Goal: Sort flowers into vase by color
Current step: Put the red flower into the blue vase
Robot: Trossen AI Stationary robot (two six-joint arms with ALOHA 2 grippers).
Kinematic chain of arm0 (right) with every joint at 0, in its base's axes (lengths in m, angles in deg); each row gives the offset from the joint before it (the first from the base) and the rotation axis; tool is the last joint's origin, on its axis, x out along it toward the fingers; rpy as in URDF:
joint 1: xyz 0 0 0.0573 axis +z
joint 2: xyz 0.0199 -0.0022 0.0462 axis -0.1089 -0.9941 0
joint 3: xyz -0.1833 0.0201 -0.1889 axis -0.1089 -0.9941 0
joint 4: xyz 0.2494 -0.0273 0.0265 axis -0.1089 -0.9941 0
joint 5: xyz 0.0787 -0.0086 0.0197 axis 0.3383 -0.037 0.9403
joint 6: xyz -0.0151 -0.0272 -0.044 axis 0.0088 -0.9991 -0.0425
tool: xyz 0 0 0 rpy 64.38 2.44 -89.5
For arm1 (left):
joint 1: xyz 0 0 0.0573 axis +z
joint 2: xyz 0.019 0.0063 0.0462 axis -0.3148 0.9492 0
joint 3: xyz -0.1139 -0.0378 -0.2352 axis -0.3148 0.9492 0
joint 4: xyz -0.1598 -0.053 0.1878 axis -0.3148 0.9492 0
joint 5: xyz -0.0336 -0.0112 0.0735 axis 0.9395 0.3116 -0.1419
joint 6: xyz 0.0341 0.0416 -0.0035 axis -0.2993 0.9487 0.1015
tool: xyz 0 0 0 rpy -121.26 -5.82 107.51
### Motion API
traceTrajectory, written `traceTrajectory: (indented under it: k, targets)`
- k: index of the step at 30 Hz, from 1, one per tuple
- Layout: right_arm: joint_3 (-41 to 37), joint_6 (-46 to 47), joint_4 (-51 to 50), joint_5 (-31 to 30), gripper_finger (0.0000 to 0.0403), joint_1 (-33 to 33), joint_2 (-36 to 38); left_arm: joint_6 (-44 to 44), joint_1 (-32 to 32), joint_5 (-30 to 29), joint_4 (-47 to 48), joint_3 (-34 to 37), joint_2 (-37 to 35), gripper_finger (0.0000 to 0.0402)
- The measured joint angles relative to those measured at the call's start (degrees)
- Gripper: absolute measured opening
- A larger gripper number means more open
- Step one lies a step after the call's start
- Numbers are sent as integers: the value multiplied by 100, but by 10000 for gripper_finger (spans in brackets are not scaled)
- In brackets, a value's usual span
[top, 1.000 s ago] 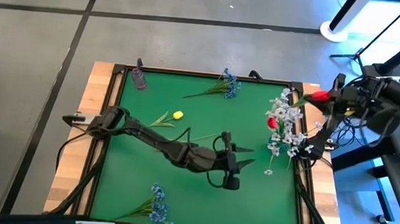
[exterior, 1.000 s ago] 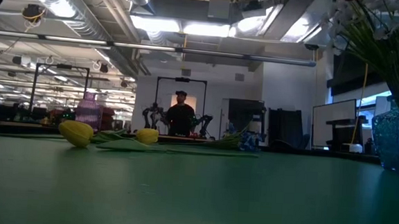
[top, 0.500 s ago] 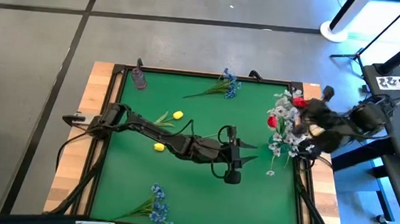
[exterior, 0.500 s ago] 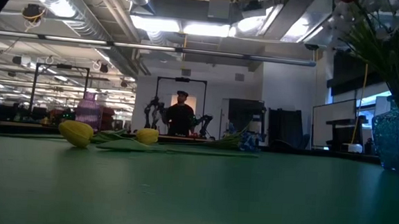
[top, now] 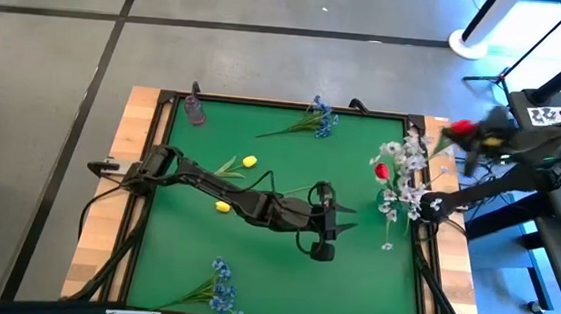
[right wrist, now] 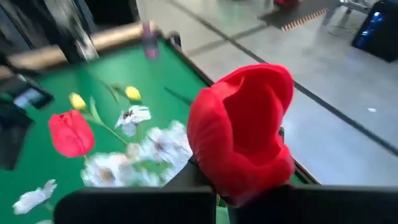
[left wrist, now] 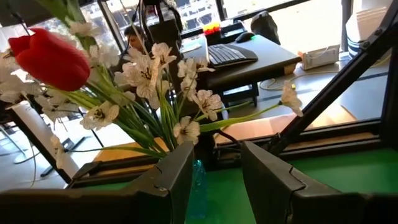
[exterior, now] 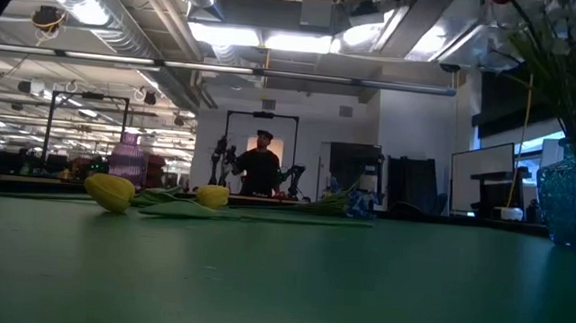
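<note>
Down at table level there's a big stretch of green table (exterior: 281, 281). Two yellow tulips (exterior: 110, 192) (exterior: 213, 196) lie on it over on the left, stems running right toward a blue bunch (exterior: 358, 202). A purple vase (exterior: 128, 160) stands behind the nearer tulip. A blue glass vase (exterior: 574, 204) with white blossoms (exterior: 566, 38) sits at the right edge. Far back in the room, a person in dark clothes (exterior: 260, 167).

Grey concrete floor (top: 268, 56) with dark seams surrounds the table, bright ceiling lights (exterior: 266, 35) glare overhead, and a desk (left wrist: 249, 62) holds a keyboard (left wrist: 227, 55).
</note>
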Motion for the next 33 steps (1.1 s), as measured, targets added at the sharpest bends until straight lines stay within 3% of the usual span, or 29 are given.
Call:
traceTrajectory:
  k: [10,20,27,33]
  targets:
    - [-904,-764,1841,1134,4,-1,1033,11,63,-6,-5,0,0,131]
    - [-1678,-1089,1856,1846,5,3,956,-92,79,-7,54,0,0,131]
    - [-1030,-1528,2135,1810,9,3,970,-93,94,-9,58,0,0,131]
    - [-424,-1481,1801,2243,8,3,979,-94,94,-9,63,0,0,131]
